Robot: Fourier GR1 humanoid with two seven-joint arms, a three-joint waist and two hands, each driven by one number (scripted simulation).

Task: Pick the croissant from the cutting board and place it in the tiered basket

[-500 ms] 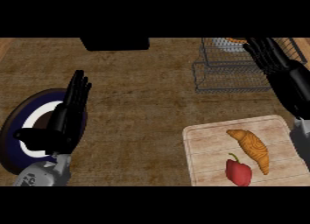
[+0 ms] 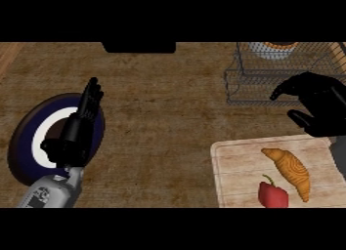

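A golden croissant (image 2: 290, 172) lies on the pale wooden cutting board (image 2: 237, 168) at the lower right. A wire tiered basket (image 2: 277, 80) stands at the upper right. My right hand (image 2: 321, 107) hovers between the basket and the board, just above the board's far edge, its fingers bent downward and holding nothing. It is a little up and right of the croissant, not touching it. Far to the left, my left hand (image 2: 76, 132) rests open over a plate with its fingers pointing up.
A red pepper (image 2: 273, 194) lies on the board next to the croissant's near end. A dark blue plate with a white ring around a dark brown centre (image 2: 24, 146) sits at the left under the left hand. A dark object (image 2: 138, 47) stands at the counter's far edge.
My right hand has come down and toward me from the basket's far right side to just above the board's far edge, fingers curling downward. The left hand has not moved.
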